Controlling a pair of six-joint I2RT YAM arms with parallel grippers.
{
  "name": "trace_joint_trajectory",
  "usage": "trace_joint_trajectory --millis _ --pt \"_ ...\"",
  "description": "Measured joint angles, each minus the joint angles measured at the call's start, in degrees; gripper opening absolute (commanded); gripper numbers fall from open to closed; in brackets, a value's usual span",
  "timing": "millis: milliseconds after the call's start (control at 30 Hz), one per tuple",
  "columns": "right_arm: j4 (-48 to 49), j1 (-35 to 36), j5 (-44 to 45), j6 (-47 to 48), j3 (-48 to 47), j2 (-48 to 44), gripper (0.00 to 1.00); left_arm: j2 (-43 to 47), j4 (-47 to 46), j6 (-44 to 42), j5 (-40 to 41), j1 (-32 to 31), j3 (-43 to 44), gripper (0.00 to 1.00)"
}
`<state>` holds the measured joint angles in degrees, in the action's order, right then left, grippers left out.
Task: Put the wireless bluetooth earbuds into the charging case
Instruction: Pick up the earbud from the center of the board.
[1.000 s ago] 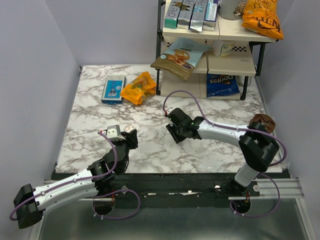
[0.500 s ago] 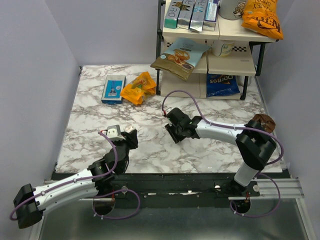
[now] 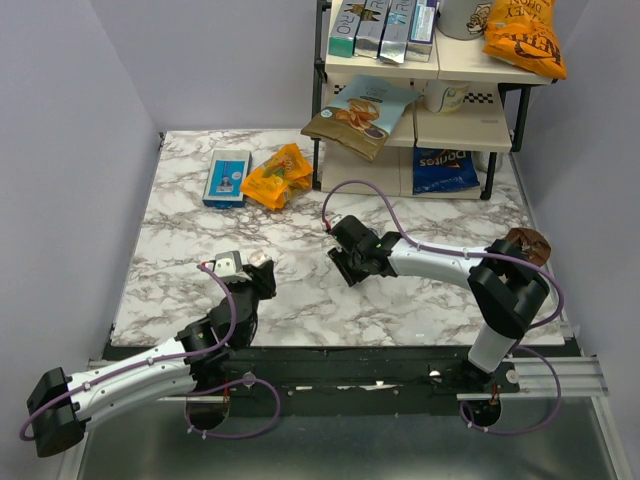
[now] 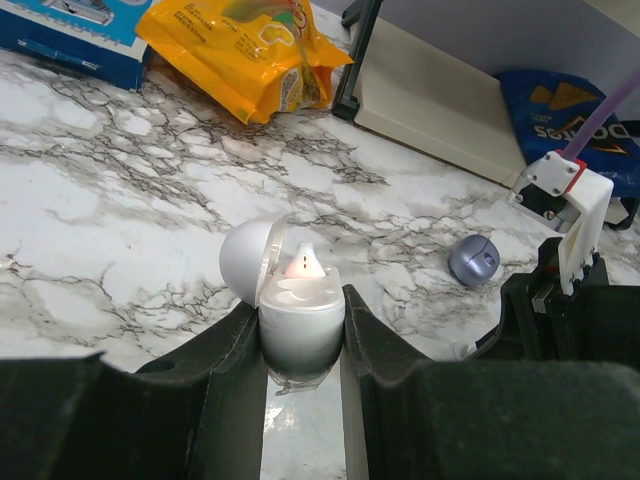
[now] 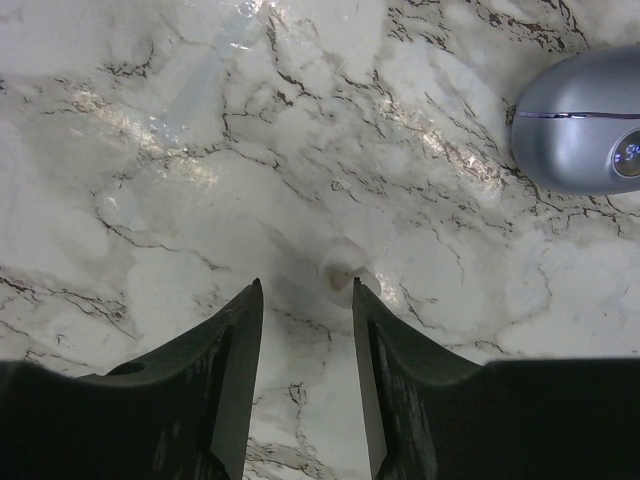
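Note:
My left gripper is shut on a white egg-shaped charging case near the table's front left. The case's lid is hinged open to the left. One white earbud with a pinkish tip sits in the case. A second white earbud lies on the marble, just beyond the tip of my right gripper's right-hand finger and not between the fingers. My right gripper is open with nothing in it and hangs low over the table's middle.
A round grey-blue puck with a small lit display lies just right of the loose earbud. A blue box and an orange snack bag lie at the back left. A shelf rack with snack packs stands at the back right.
My right gripper has shifted slightly left and its jaws have widened a little. The left arm and the case have not moved.

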<state>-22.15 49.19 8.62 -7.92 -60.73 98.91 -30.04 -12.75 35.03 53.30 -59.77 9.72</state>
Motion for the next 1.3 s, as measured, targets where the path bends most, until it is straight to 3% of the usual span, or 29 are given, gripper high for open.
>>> trace_joint_trajectory --millis 633,1133,1300 --pt "0.1 -0.8 2.8 0.0 -0.1 0.5 0.48 0.0 0.0 0.0 0.0 0.0 -0.1 0.00" --pt "0.0 -1.6 4.3 -0.2 -0.1 1.0 0.24 -0.2 -0.5 0.0 0.0 -0.3 -0.5 0.00" --pt "0.4 -1.7 4.8 -0.4 -0.2 0.8 0.01 -0.3 -0.6 0.0 0.0 -0.3 -0.5 0.00"
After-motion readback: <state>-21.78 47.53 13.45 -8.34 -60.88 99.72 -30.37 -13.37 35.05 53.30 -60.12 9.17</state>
